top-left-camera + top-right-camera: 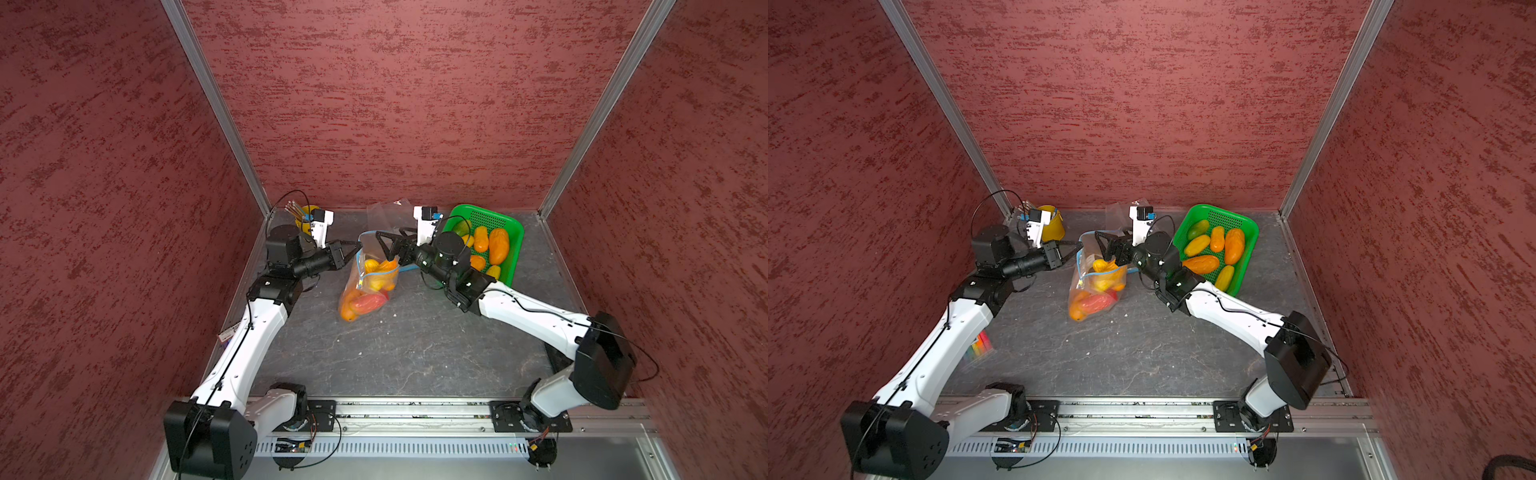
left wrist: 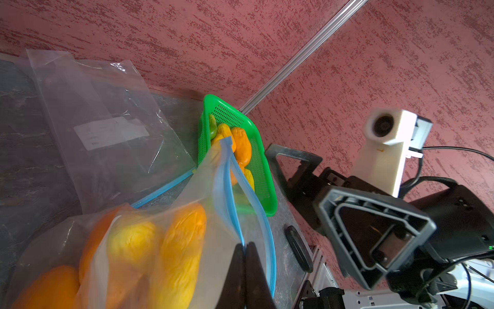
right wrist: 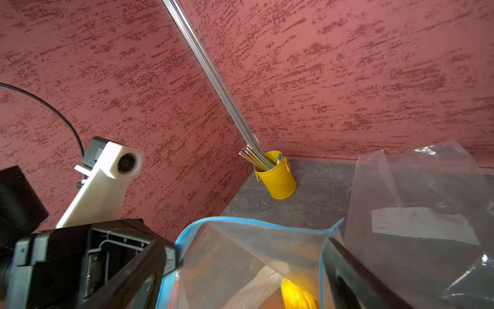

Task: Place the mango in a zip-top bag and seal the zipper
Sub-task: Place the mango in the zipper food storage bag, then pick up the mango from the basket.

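Note:
A clear zip-top bag (image 1: 365, 286) (image 1: 1096, 286) with a blue zipper stands in mid-table, holding several yellow, orange and red mangoes. My left gripper (image 1: 356, 248) (image 1: 1079, 249) (image 2: 244, 244) is shut on the bag's blue zipper edge and holds the mouth up. My right gripper (image 1: 384, 245) (image 1: 1102, 246) (image 3: 246, 254) stands open above the bag mouth, one finger on each side, nothing held. A yellow mango (image 3: 296, 294) (image 1: 374, 266) lies uppermost inside the bag, just below those fingers. The zipper (image 2: 227, 187) gapes open.
A green basket (image 1: 513, 232) (image 1: 1250, 232) (image 2: 267, 171) with several mangoes stands at the back right, close behind my right wrist. A yellow bucket of pencils (image 1: 305, 216) (image 3: 279, 179) sits in the back left corner. An empty clear bag (image 2: 107, 128) (image 3: 417, 200) lies by the back wall.

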`<action>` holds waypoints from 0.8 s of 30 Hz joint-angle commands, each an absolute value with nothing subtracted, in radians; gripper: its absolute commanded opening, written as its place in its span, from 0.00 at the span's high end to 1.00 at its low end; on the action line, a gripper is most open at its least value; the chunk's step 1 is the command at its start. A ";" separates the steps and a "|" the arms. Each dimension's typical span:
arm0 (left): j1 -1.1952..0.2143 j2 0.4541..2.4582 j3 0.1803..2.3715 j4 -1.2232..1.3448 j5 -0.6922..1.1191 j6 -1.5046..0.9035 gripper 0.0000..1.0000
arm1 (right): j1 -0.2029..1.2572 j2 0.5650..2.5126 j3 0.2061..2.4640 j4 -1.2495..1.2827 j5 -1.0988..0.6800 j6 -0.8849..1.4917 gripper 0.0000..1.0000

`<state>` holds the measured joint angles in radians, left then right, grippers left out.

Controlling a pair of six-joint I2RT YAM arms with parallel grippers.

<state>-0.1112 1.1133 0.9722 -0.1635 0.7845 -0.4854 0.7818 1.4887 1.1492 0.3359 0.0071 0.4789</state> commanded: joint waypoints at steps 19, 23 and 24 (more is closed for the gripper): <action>-0.095 1.101 1.000 -0.137 0.798 -0.488 1.00 | 0.324 1.513 1.191 -0.729 0.372 0.616 0.28; -0.095 1.100 0.999 -0.134 0.797 -0.491 1.00 | 0.306 1.633 1.204 -0.727 0.424 0.638 0.27; -0.095 1.101 1.000 -0.135 0.799 -0.490 1.00 | 0.301 1.659 1.206 -0.720 0.424 0.640 0.27</action>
<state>-0.1055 1.1130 0.9722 -0.1631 0.7853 -0.4862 0.3111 1.6173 1.1675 -0.6918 0.3843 0.6250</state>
